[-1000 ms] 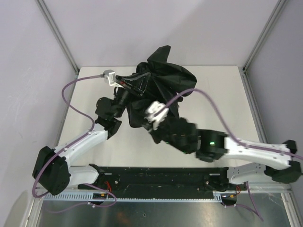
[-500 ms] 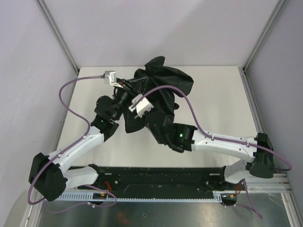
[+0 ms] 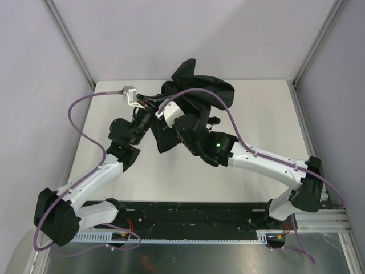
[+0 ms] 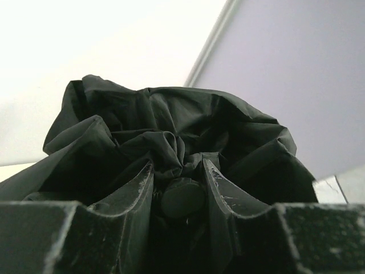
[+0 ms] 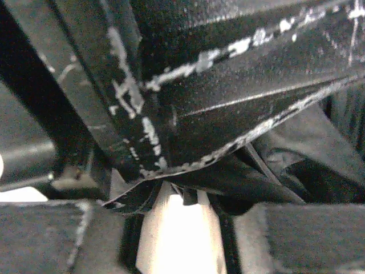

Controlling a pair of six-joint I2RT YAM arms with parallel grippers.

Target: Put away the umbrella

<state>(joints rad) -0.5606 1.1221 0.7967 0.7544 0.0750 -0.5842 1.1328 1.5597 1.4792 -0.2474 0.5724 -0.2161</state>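
The umbrella (image 3: 201, 93), a bunched mass of matte black fabric, is held up over the back middle of the white table (image 3: 262, 114). My left gripper (image 3: 161, 103) is shut on it. In the left wrist view its fingers (image 4: 138, 191) clamp the small round cap (image 4: 182, 198), and folds of the umbrella (image 4: 171, 123) rise behind. My right gripper (image 3: 163, 119) sits close under the left one, against the hanging fabric. In the right wrist view the right gripper (image 5: 181, 201) stands slightly open, bright table showing through the gap and a small dark tab at its tips.
The scratched black body of the left gripper (image 5: 228, 68) fills the top of the right wrist view, very near. Purple cables (image 3: 85, 123) loop over both arms. Grey walls close the back and sides, with metal posts (image 3: 68, 40) at the corners.
My right arm has swung down and to the left, in under the left gripper and the umbrella, and its jaws have parted a little. The left gripper keeps its hold and has hardly moved.
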